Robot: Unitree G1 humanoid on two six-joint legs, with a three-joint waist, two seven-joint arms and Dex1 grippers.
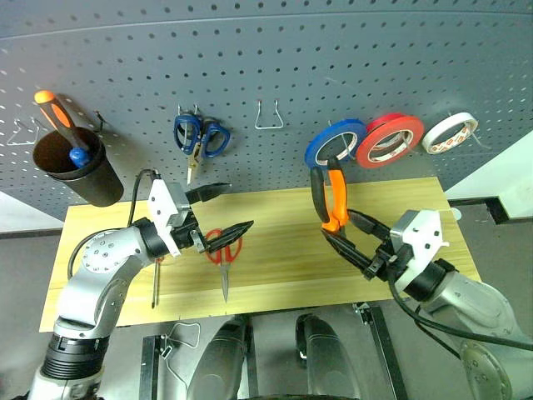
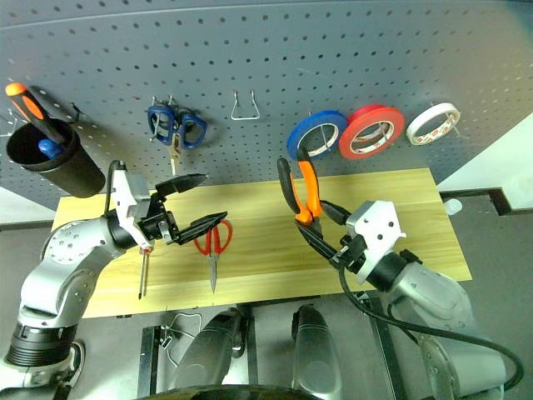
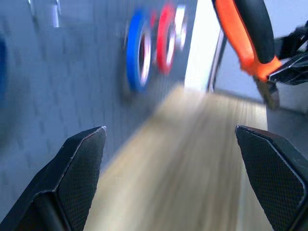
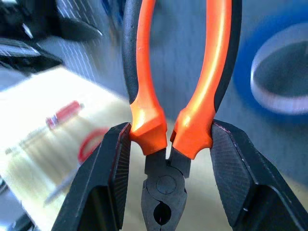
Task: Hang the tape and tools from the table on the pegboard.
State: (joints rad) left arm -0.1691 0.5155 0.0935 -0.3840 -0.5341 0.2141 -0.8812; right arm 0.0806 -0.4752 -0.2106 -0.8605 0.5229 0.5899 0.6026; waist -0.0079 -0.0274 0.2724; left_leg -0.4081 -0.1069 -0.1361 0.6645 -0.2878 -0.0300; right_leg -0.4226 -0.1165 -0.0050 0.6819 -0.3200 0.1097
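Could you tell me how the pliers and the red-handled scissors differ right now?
The pliers are clamped in the right gripper, lifted with handles up; the red-handled scissors lie flat on the table, ungripped. The pliers' handles are orange and black, the scissors' plain red. Neither hangs on the pegboard yet.

Orange-black pliers (image 1: 327, 197); dark grey dotted pegboard (image 1: 275, 67)

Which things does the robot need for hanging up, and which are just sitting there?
For the job:
- pliers, held by the right tool
- red-handled scissors
- red-handled screwdriver
- white tape
- pegboard
- table

Just there:
- blue-handled scissors
- blue tape
- red tape
- black cup
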